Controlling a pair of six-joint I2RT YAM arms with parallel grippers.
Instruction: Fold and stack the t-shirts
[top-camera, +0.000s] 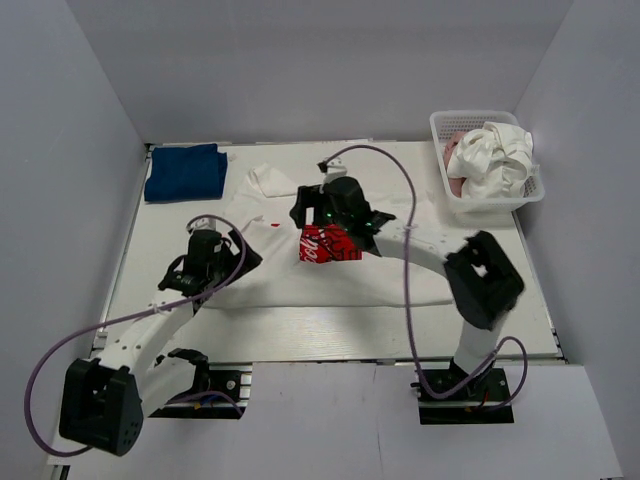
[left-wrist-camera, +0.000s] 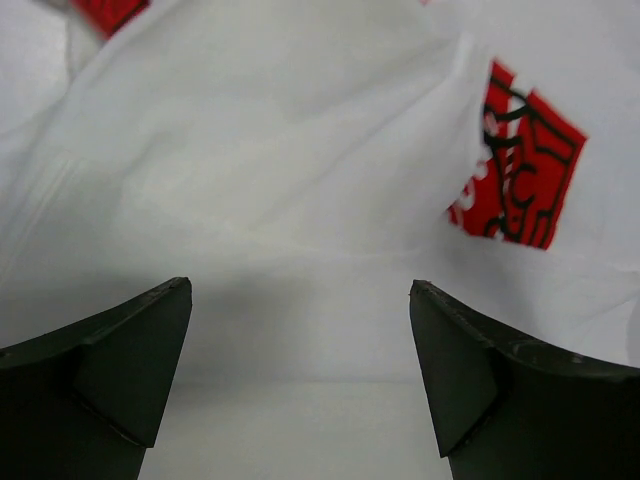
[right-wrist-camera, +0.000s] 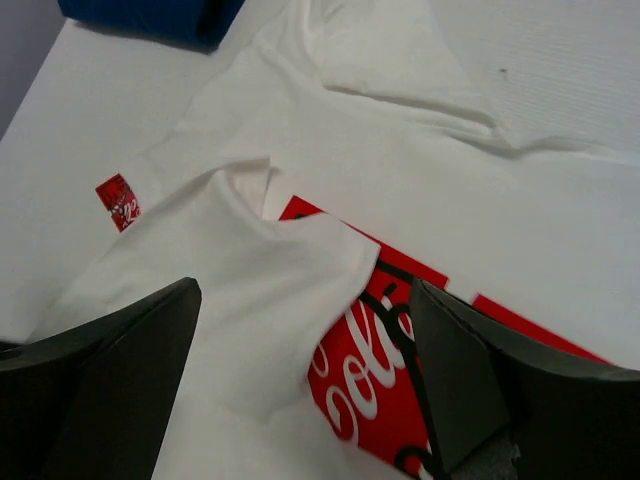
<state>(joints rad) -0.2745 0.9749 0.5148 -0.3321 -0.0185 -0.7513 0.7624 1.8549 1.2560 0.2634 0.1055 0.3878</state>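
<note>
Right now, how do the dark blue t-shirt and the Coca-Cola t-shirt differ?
The dark blue t-shirt is folded compactly at the far left corner; the white Coca-Cola t-shirt lies spread mid-table, partly folded. Blue shows no print; white bears a red one. Both rest on the table.

Wide overhead view; wrist cameras close above t-shirt (right-wrist-camera: 250, 290).

Robotics lab cell, bare grey walls (top-camera: 300, 60), white table (top-camera: 330, 335), left arm (top-camera: 150, 340), right arm (top-camera: 430, 248)

1. White script, a partly covered "Coca-Cola" with only "Col" legible, on the red square print (right-wrist-camera: 370, 380) of the white t-shirt (right-wrist-camera: 250, 300), lower centre, right wrist view.
2. Small red patch (right-wrist-camera: 118, 200), left: script unreadable.
</note>
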